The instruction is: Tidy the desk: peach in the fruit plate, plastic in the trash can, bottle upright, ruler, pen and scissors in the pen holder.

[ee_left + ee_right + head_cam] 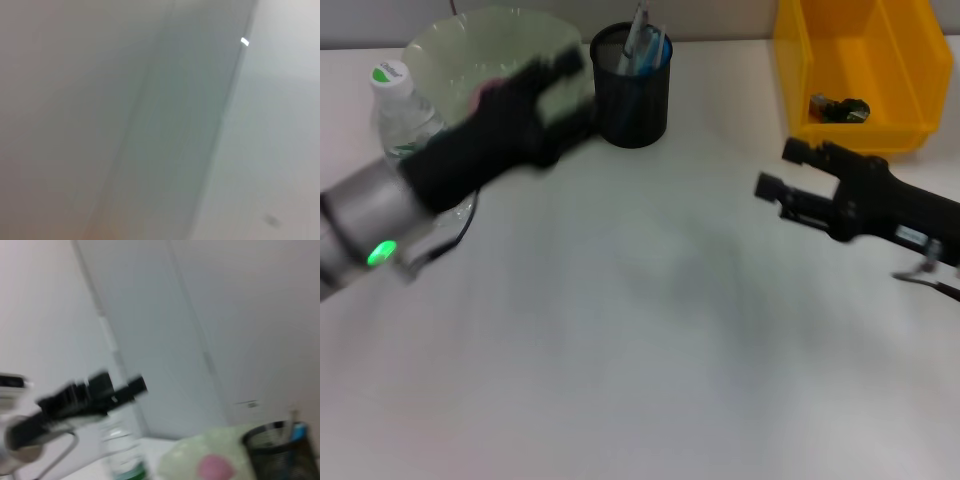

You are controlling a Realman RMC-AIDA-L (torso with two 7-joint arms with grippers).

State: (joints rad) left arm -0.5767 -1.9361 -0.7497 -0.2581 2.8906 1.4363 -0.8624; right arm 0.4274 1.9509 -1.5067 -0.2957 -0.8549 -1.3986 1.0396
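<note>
Peach (215, 466) is sitting in the pale green fruit plate (440, 45) at the back left of the bench (650, 350), with the bottle (398, 105) upright just beside it. Pen holder (632, 95) stands right of the plate with pens in it. Left gripper (565, 85) hangs over the plate, blurred, its fingers apart. Right gripper (782, 168) hovers near the yellow bin (860, 60), fingers apart and holding nothing.

Matt white smooth desk (650, 330); black wire-mesh metal pen holder (632, 95); glossy yellow plastic bin (855, 70); clear plastic bottle (400, 115) with ridged cap; translucent pale-green glossy fruit plate (490, 45); matt black left claw (565, 85), silvery metal cuff
</note>
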